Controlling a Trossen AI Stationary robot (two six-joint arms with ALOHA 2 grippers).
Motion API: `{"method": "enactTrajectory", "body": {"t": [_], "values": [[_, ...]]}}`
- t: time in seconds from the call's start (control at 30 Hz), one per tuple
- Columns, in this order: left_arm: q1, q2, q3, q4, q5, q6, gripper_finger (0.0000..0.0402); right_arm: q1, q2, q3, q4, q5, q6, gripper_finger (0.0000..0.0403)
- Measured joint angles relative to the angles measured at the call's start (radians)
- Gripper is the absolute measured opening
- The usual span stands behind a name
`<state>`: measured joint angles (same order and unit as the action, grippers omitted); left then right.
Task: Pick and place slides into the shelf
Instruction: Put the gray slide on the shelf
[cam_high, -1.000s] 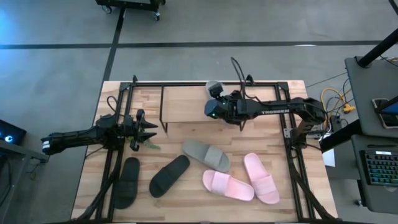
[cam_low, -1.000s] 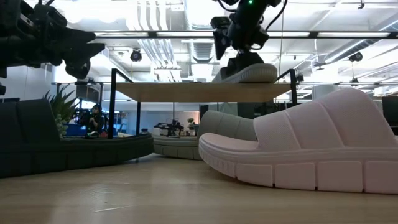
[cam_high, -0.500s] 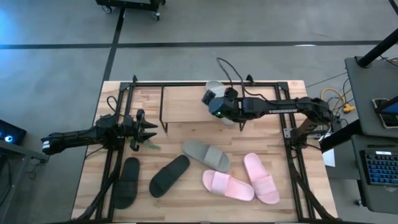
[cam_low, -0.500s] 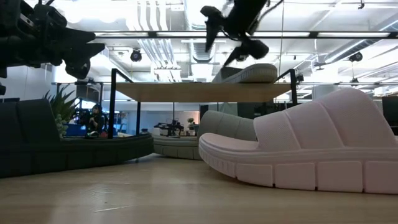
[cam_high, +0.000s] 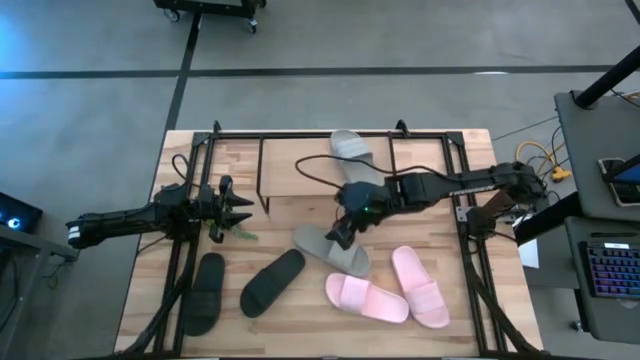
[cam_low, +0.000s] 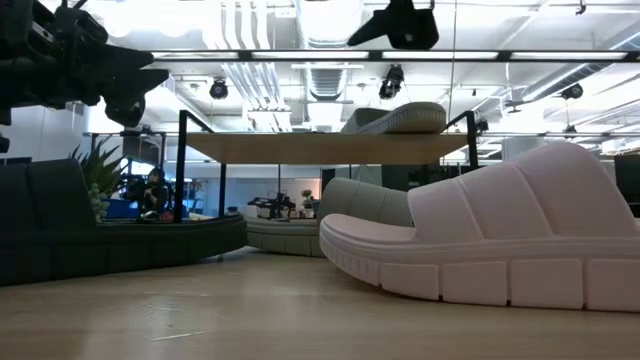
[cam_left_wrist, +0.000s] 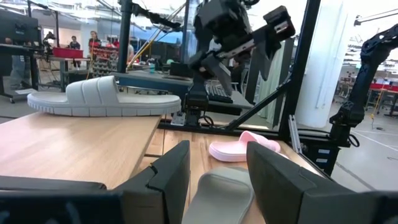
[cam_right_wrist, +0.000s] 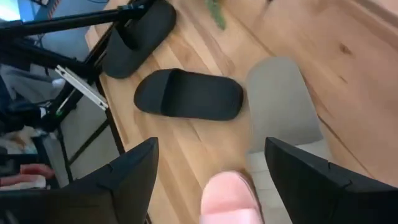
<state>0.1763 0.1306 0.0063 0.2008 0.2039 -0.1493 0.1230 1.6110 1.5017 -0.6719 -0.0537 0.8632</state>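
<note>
The right hand (cam_high: 340, 232), fingers spread and empty, hovers over the pale grey-green slide (cam_high: 331, 250) near the low wooden-topped shelf (cam_high: 300, 168); an off-centre grasp could tip it.

1. Right gripper (cam_right_wrist: 208, 174): two dark fingers (cam_right_wrist: 127, 180) spread wide, nothing between.
2. Two black slides (cam_right_wrist: 189, 94) on wooden table (cam_right_wrist: 348, 81), well apart from fingers.
3. Grey-green slide (cam_right_wrist: 283, 102) just beside nearer black slide.
4. Pink slide (cam_right_wrist: 227, 198) toe between fingers, lower down.
5. Black metal frame (cam_right_wrist: 74, 25) along table edge.
</note>
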Motion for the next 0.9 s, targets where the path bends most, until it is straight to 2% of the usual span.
{"method": "enactTrajectory", "body": {"t": [0.23, 0.43, 0.9], "values": [[0.0, -0.001, 0.0, 0.0, 0.0, 0.0, 0.0145, 0.035, -0.013, 0.0, 0.027, 0.038, 0.08, 0.0281], [0.0, -0.001, 0.0, 0.0, 0.0, 0.0, 0.0145, 0.057, -0.009, 0.0, 0.027, 0.125, 0.118, 0.028], [0.0, 0.0, 0.0, 0.0, 0.0, 0.0, 0.0145, 0.079, -0.006, 0.0, 0.065, 0.134, 0.185, 0.0271]]}}
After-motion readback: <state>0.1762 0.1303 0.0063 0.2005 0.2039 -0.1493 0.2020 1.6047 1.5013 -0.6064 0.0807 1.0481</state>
